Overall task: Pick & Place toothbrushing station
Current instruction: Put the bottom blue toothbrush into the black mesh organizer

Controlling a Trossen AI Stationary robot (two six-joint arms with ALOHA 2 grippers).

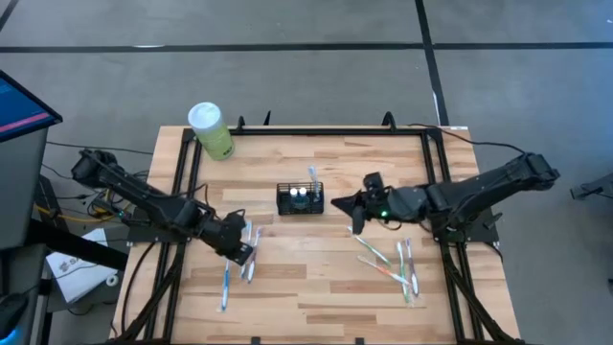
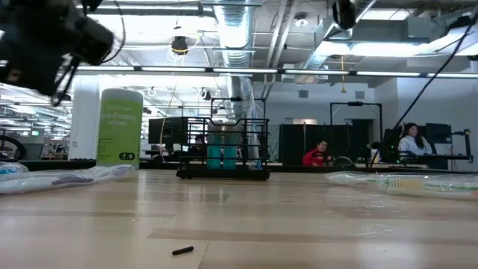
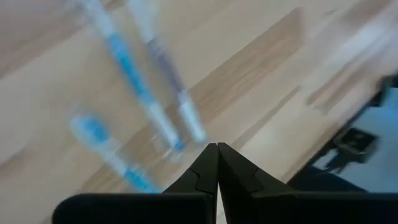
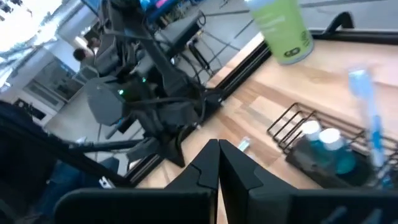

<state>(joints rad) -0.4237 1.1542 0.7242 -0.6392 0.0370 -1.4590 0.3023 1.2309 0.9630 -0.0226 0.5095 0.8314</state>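
Note:
The toothbrushing station (image 1: pixel 300 199) is a small black wire-mesh caddy standing on its base at the table's middle. It holds two teal-and-white bottles (image 4: pixel 323 149) and an upright blue toothbrush (image 4: pixel 370 118). My right gripper (image 1: pixel 354 206) hangs shut in the air just right of the caddy, holding nothing. My left gripper (image 1: pixel 239 251) is shut and points steeply down over wrapped toothbrushes (image 3: pixel 134 74) that lie flat on the left part of the table. In the left wrist view its closed tips (image 3: pixel 217 149) stand above the wood beside them.
A green canister with a white lid (image 1: pixel 211 129) stands at the far left corner. More wrapped toothbrushes (image 1: pixel 393 264) lie on the right part of the table. A small black piece (image 2: pixel 183 251) lies near the front edge. Black frame rails (image 1: pixel 316 129) run along the table's sides.

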